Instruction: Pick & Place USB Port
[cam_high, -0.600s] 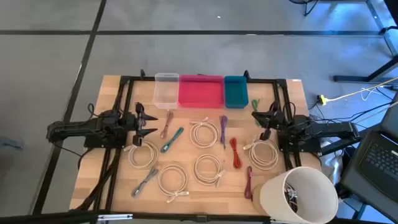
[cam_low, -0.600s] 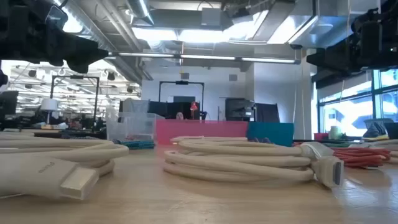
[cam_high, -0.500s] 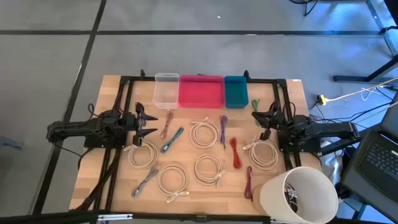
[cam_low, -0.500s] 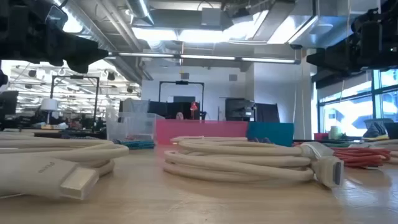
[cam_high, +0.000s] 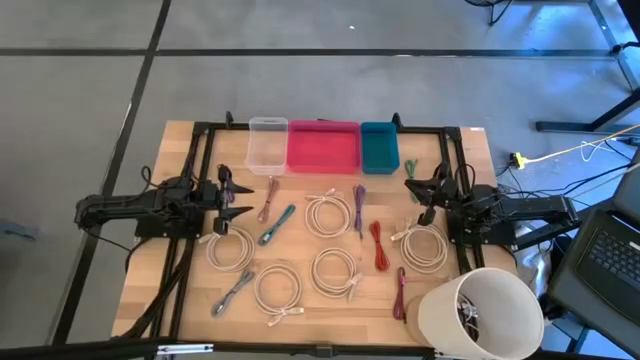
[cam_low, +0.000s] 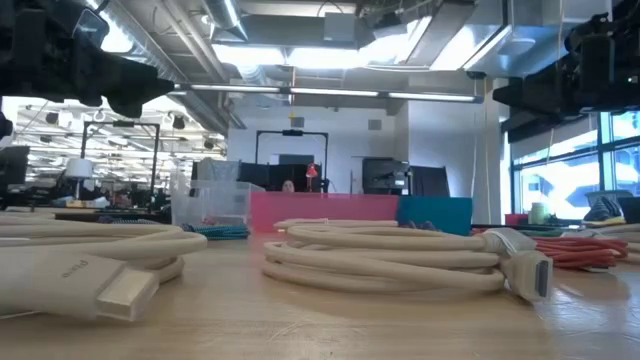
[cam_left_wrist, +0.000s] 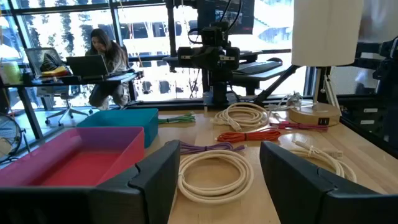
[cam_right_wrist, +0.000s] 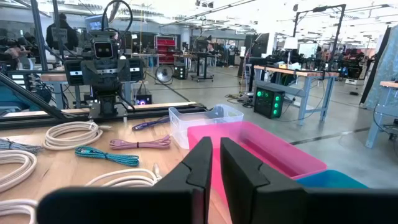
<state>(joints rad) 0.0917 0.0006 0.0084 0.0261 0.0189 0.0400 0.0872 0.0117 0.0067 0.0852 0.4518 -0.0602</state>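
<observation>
Cables (cam_high: 329, 214), coiled and loose, lie untouched across the table (cam_high: 180, 300); bins (cam_high: 323, 147) wait at the far edge. Left gripper (cam_high: 230, 199) hovers, fingers apart; right gripper (cam_high: 420, 188) hovers pressed together, empty. Step: before any pick. Next: lower onto one cable.

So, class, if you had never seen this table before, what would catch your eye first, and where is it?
Probably the row of three bins along the table's far edge: a clear bin, a wide pink bin and a small teal bin. Next, the coiled cream cables and thin coloured cables scattered mid-table. A large white bucket stands at the near right corner.
</observation>
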